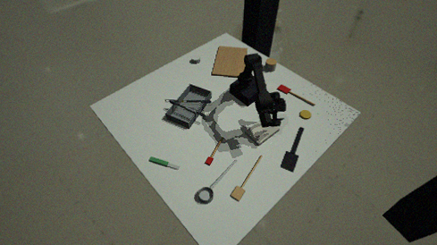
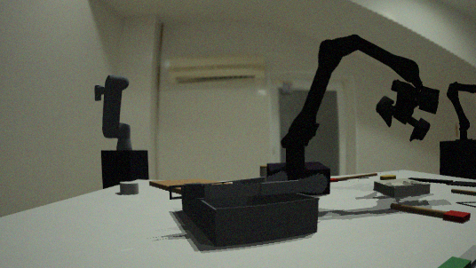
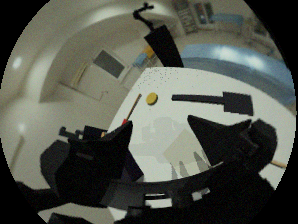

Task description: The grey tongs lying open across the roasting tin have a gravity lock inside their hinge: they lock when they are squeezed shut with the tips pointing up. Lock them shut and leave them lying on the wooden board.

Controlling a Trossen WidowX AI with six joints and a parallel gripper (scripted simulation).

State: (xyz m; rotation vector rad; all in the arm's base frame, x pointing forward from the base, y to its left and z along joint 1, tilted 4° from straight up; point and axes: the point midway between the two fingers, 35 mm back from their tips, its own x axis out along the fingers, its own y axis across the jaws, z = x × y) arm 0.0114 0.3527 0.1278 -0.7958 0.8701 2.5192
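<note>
The grey tongs [image 1: 203, 114] [image 2: 289, 185] lie open across the roasting tin [image 1: 178, 120] [image 2: 266, 222], their arms spread in a V over its rim. Which end is the hinge is hard to tell in these dark views. The wooden board [image 1: 229, 61] [image 2: 178, 183] lies flat beyond the tin and bears nothing that I can see. My gripper [image 1: 271, 123] [image 2: 401, 132] [image 3: 160, 120] is wide open and empty, with its fingers tilted downward. It hangs high on the other side of the arm's base, well away from the tongs, the tin and the board.
A shallow pale tray [image 1: 262, 136] [image 2: 401, 191] sits below the gripper. A black spatula [image 1: 290, 161] [image 3: 238, 102] and a yellow disc [image 1: 305, 114] [image 3: 152, 98] lie near it. A red-headed tool [image 1: 209, 160] [image 2: 456, 216], a green-handled knife [image 1: 158, 161] and a wooden spatula [image 1: 238, 193] lie farther forward.
</note>
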